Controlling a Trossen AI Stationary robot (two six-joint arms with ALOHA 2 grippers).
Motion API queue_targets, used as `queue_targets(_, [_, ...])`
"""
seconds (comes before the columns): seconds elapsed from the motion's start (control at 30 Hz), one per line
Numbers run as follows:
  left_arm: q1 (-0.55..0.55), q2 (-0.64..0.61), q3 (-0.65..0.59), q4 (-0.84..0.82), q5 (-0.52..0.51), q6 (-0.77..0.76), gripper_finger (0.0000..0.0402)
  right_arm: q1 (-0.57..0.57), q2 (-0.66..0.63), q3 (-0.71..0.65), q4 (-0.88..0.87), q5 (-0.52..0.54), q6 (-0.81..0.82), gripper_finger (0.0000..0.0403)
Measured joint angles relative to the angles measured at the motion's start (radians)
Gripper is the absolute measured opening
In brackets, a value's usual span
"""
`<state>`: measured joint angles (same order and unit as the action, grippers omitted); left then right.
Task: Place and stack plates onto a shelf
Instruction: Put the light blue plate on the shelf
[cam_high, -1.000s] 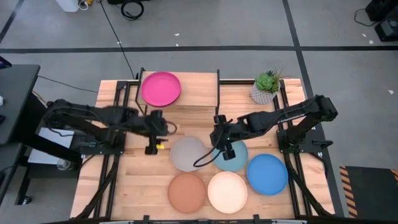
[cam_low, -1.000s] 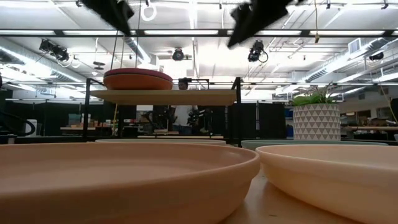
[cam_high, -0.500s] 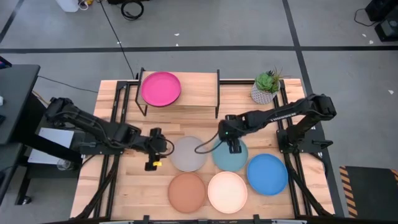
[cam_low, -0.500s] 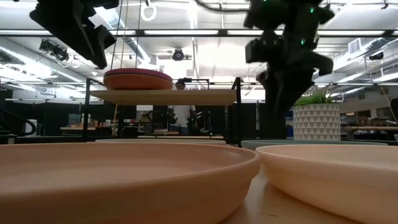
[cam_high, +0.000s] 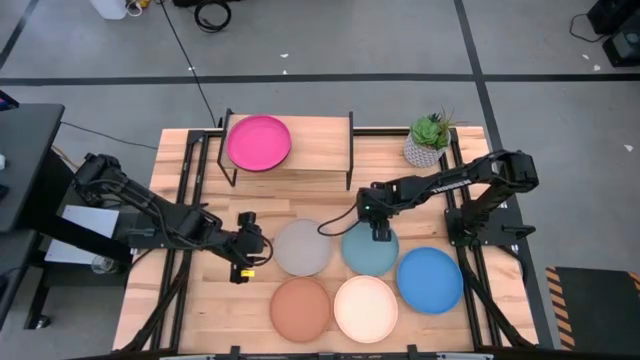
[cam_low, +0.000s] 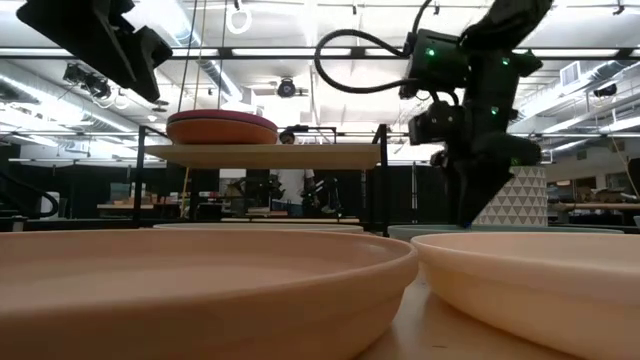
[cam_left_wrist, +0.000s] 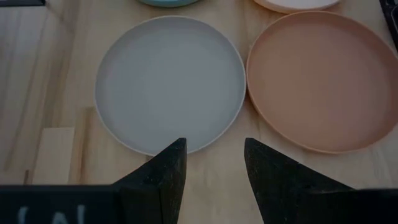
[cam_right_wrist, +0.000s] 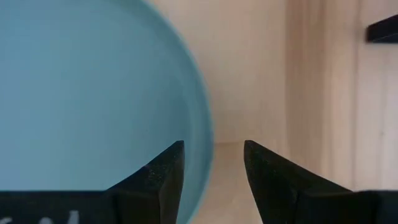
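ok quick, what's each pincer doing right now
Left pincer: open, empty, by the rim of the grey plate.
Right pincer: open, empty, fingers either side of the rim of the pale blue plate.

grey floor (cam_high: 330, 40) with dark tape lines, slatted wooden desk (cam_high: 200, 300), potted plant (cam_high: 429, 139) (white patterned pot), bright ceiling strip lights (cam_low: 300, 52)

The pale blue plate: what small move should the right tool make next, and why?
Probably lower a little further so the open fingers straddle the rim, then close. The right tool hangs over the far edge of the pale blue plate, and in the wrist view the rim sits near one finger, with nothing gripped yet.
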<state>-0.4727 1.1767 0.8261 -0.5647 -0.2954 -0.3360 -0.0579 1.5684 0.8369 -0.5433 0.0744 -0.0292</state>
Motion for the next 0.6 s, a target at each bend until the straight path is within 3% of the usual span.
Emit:
queue_targets(0.27, [-0.004, 0.000, 0.000, 0.000, -0.001, -0.002, 0.0169, 0.003, 0.000, -0.045, 0.034, 0.010, 0.033, 0.0135])
queue_targets(0.6, [-0.004, 0.000, 0.000, 0.001, 0.000, -0.002, 0.0169, -0.001, -0.002, -0.058, 0.052, 0.013, 0.085, 0.0020])
